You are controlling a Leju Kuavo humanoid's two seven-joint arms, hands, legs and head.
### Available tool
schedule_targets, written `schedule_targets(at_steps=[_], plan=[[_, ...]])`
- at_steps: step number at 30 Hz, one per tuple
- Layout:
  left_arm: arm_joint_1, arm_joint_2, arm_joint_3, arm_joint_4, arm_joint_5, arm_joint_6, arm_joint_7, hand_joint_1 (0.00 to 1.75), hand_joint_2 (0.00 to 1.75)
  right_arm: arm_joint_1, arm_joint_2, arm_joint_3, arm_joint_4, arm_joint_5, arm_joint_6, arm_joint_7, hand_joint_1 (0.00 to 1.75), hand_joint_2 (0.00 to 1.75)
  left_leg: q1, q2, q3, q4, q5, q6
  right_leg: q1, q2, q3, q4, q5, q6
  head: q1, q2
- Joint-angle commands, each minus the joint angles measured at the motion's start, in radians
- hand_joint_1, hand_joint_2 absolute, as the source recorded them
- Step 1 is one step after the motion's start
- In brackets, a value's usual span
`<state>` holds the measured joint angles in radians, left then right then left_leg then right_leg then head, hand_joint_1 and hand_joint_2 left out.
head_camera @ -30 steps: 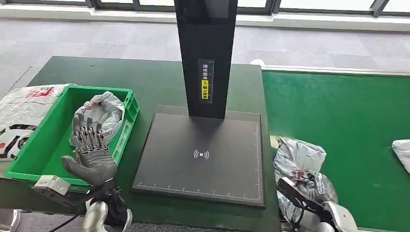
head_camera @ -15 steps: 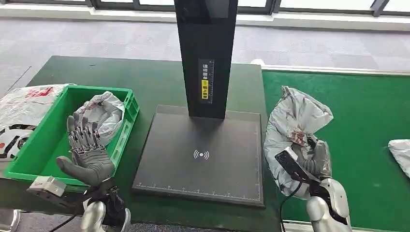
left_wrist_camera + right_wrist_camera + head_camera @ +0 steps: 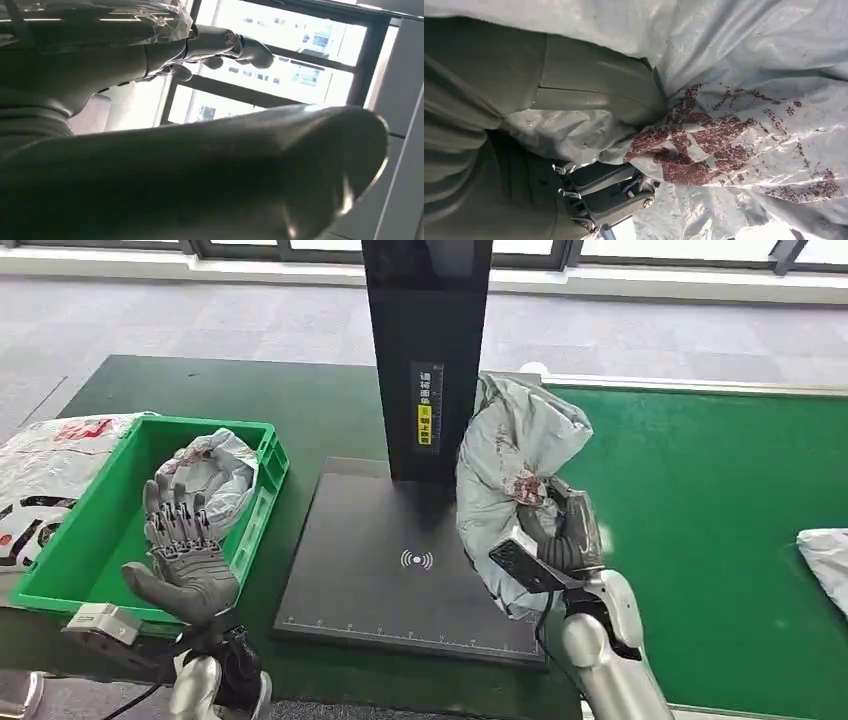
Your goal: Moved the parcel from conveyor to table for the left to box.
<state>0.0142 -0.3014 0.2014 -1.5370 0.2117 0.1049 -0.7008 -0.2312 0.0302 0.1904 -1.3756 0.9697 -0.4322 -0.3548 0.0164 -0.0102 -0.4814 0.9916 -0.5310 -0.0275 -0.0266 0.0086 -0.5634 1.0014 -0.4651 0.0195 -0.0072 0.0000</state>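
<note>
My right hand [image 3: 560, 540] grips a grey plastic parcel [image 3: 505, 470] with red print and holds it in the air over the right side of the black scanner plate [image 3: 400, 570]. Close up in the right wrist view, the thumb and fingers of that hand [image 3: 574, 120] dig into the crumpled parcel [image 3: 749, 125]. My left hand [image 3: 185, 545] is raised, palm up and fingers spread, holding nothing, at the near edge of the green box [image 3: 90, 530]. In the left wrist view the left hand [image 3: 200, 165] shows against bright windows.
Another grey parcel [image 3: 205, 480] lies in the green box. A black post [image 3: 428, 350] stands at the back of the scanner plate. On the green conveyor [image 3: 720, 510] a further parcel [image 3: 825, 555] lies at the right edge. White bags [image 3: 40, 470] lie left of the box.
My right hand has lifted the parcel off the conveyor and carried it left and up, over the scanner plate. The left hand has barely moved.
</note>
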Motion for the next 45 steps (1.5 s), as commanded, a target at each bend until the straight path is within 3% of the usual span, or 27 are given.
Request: schedule_targets(at_steps=[1,11,14,45], plan=[[-0.038,-0.048,0.054,0.053,-0.001,0.002,0.003,0.00,0.00,-0.062,0.017,0.079,0.081,-0.005,0.002,0.002,1.75,1.75,0.000,0.002,0.001,0.000,0.000,0.001,0.000,0.001,0.000,0.000,0.000,-0.001,0.000,0.000],[-0.037,-0.048,0.051,0.058,-0.001,-0.009,0.003,0.00,0.00,-0.067,0.004,0.094,0.096,-0.030,0.017,-0.019,1.75,1.75,0.000,0.002,0.000,-0.002,0.001,0.002,0.000,0.001,0.000,-0.003,0.002,-0.002,0.000,0.000],[-0.070,-0.048,0.031,0.098,-0.012,-0.007,0.003,0.00,0.00,-0.135,0.043,0.166,0.193,-0.049,0.007,-0.010,1.75,1.75,-0.001,0.004,0.000,-0.001,0.000,0.001,0.000,0.002,-0.001,-0.001,0.001,-0.001,0.000,0.000],[-0.082,-0.048,0.025,0.113,-0.013,-0.005,0.003,0.00,0.00,-0.147,0.047,0.176,0.222,-0.074,-0.004,-0.020,1.75,1.75,0.000,0.002,-0.001,0.000,0.001,0.001,0.001,0.000,-0.002,-0.001,0.001,-0.002,0.000,0.000]])
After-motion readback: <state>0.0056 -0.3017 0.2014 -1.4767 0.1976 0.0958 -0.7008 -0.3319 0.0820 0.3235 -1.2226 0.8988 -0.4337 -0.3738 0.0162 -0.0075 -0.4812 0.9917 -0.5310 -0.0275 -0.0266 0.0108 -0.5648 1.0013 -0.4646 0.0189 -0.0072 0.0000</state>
